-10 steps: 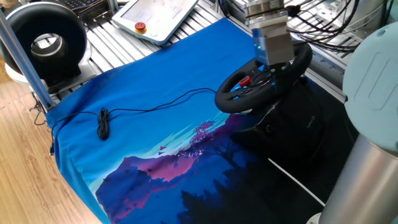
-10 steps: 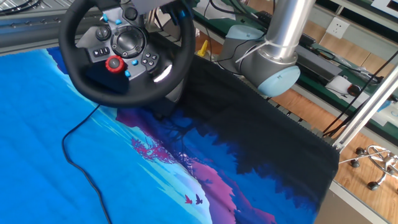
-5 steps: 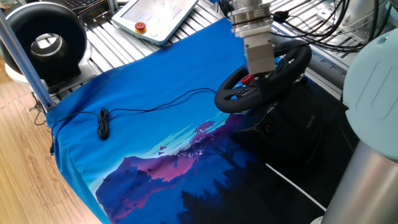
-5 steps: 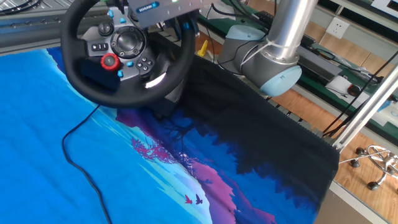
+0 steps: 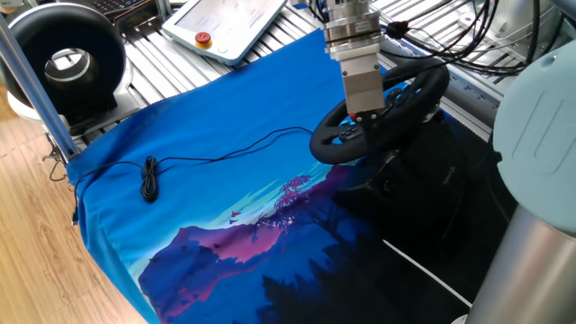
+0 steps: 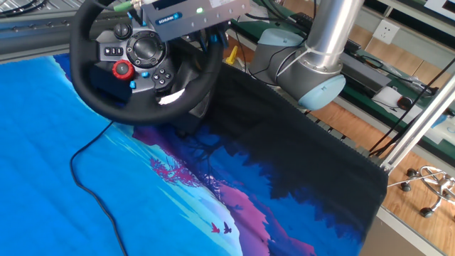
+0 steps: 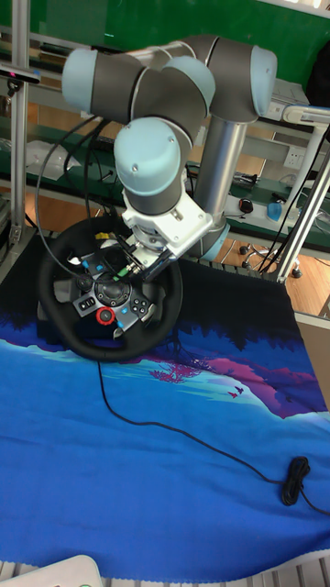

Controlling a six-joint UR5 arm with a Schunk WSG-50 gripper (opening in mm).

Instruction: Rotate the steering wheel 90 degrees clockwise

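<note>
The steering wheel (image 5: 423, 88) stands tilted on its black base at the far right of the blue cloth. It is a black padded ring with red and blue hub buttons. In the other fixed view the steering wheel (image 6: 106, 103) fills the top left corner, its red knob at the lower left of the hub. My gripper (image 5: 364, 115) comes down from above onto the wheel's upper part and is shut on it. In the tall fixed view the gripper (image 7: 137, 264) reaches in just above the hub of the steering wheel (image 7: 92, 347). The fingertips are partly hidden by the gripper body.
A black cable with a coiled end (image 5: 149, 177) runs over the blue printed cloth (image 5: 225, 225) to the wheel. A black ring-shaped device (image 5: 63, 58) and a white teach pendant (image 5: 225, 22) lie at the back. An aluminium post (image 5: 27, 72) stands at the left. The arm's base (image 6: 306, 71) is beside the wheel.
The gripper has swung along the wheel's upper part and the wheel has turned clockwise with it. The red knob has moved left and slightly up in the other fixed view.
</note>
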